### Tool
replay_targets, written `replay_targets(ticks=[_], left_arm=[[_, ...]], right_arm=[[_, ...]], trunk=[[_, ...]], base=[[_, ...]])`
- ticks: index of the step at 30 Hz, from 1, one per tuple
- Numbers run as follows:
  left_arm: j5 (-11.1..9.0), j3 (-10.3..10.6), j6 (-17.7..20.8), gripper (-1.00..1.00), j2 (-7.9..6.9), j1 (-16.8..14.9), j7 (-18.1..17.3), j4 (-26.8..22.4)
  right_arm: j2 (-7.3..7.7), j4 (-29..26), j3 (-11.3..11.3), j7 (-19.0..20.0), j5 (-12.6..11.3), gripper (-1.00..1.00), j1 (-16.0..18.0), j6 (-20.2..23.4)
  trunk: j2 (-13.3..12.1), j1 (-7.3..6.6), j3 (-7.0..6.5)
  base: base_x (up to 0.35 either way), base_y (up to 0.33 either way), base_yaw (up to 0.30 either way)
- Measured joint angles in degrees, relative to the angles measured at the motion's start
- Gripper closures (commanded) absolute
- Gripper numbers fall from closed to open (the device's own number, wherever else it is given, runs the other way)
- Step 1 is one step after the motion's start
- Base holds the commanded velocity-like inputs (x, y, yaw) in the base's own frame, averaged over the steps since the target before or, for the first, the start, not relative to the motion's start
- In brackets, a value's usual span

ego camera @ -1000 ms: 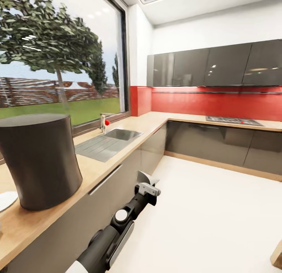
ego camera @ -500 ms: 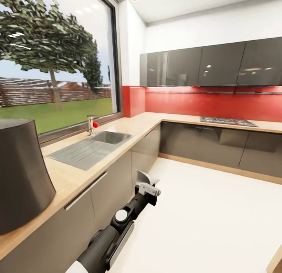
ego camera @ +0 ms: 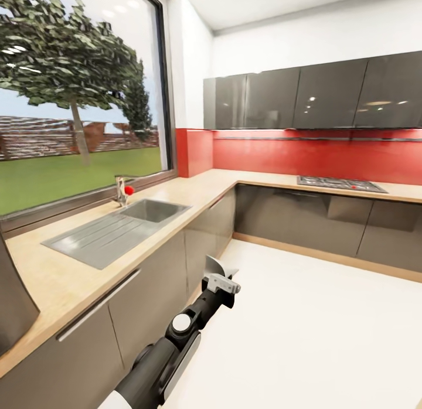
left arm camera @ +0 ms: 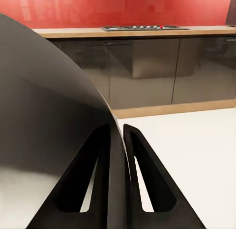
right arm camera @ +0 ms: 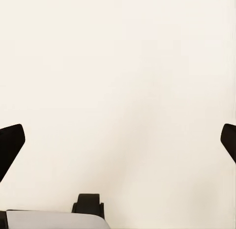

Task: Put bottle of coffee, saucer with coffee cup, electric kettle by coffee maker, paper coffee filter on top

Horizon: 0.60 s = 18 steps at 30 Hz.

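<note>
My left gripper (ego camera: pixel 218 274) hangs low over the floor beside the cabinets. It is shut on a thin, curved, pale sheet (ego camera: pixel 214 263) that looks like the paper coffee filter. In the left wrist view that sheet (left arm camera: pixel 54 115) looks dark and bowed, and it is pinched between the fingers (left arm camera: pixel 140 160) of the left gripper (left arm camera: pixel 120 128). A dark rounded body (ego camera: pixel 10 306), probably the coffee maker, is cut off at the counter's near left edge. My right gripper (right arm camera: pixel 118 140) is open above bare white floor, with nothing between its fingertips.
An L-shaped wooden countertop (ego camera: pixel 193 189) runs under the window and along the red back wall. A steel sink (ego camera: pixel 114 230) with a tap (ego camera: pixel 122 190) is set into it, and a hob (ego camera: pixel 340 183) lies at the back. White floor (ego camera: pixel 316 333) spreads to the right.
The whole head view has swung right: the dark body has slid to the left edge and the sink has moved left. The left arm and its sheet keep their pose.
</note>
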<state>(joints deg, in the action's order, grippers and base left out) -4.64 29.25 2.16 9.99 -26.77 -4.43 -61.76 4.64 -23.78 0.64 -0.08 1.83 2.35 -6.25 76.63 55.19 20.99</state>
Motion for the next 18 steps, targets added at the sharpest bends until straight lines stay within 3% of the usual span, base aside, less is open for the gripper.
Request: replay_targets(ticks=[18], left_arm=[[-0.02, -0.04, 0.00, 1.00, 0.00, 0.00, 0.01, -0.01]], right_arm=[[0.00, 0.01, -0.03, 0.00, 0.00, -1.00, 0.04, -0.02]], trunk=[[0.00, 0.00, 0.00]], base=[[0.249, -0.211, 0.015]])
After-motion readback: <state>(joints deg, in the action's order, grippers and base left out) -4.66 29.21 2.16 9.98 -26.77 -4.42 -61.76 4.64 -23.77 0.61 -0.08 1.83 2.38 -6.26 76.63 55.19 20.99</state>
